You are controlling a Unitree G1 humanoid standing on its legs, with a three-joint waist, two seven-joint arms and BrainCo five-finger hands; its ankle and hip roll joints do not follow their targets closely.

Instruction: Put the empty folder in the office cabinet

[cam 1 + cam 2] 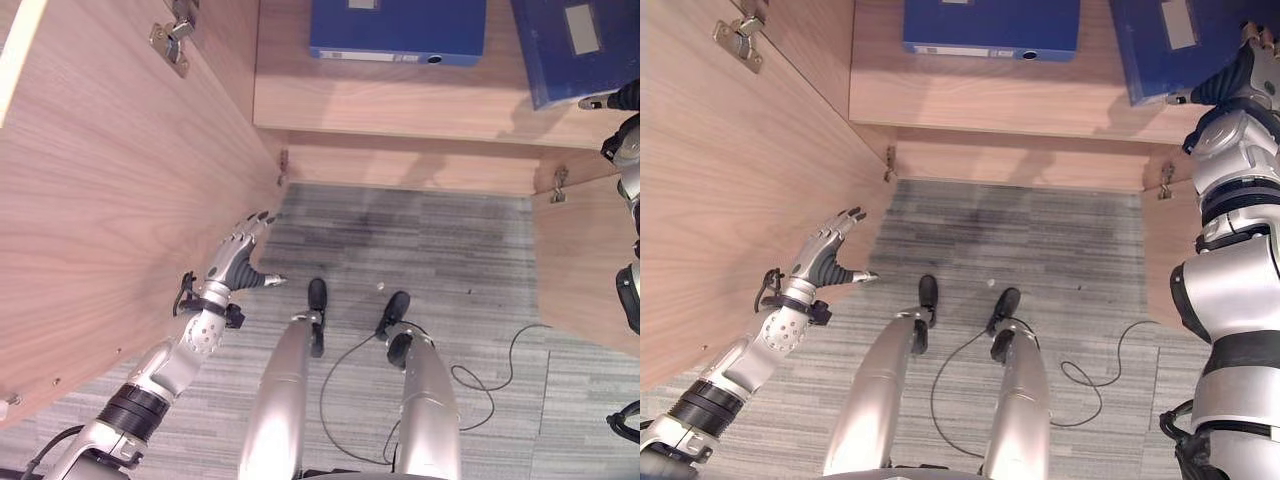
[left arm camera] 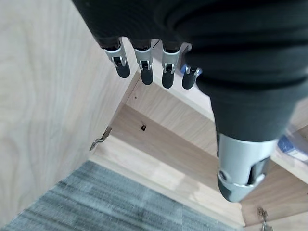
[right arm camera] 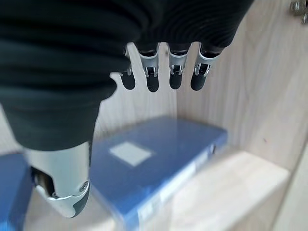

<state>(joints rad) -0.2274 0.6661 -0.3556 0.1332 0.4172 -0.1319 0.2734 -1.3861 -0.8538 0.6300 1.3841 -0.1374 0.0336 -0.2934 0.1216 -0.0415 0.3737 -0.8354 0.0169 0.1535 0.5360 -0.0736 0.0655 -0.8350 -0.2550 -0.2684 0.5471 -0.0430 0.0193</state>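
Since the blue folder (image 3: 159, 163) lies flat on the cabinet shelf (image 1: 400, 100), my right hand (image 3: 163, 72) hangs over it with straight fingers, holding nothing; I judge only withdrawing remains.

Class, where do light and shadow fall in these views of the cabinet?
Left eye view: the panel under the shelf lies in shade, and a soft shadow sits beside the right folder. Left wrist view: a bright patch lights the bottom board.

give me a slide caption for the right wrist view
Open right robot hand hovering above a blue folder lying flat on the cabinet shelf.
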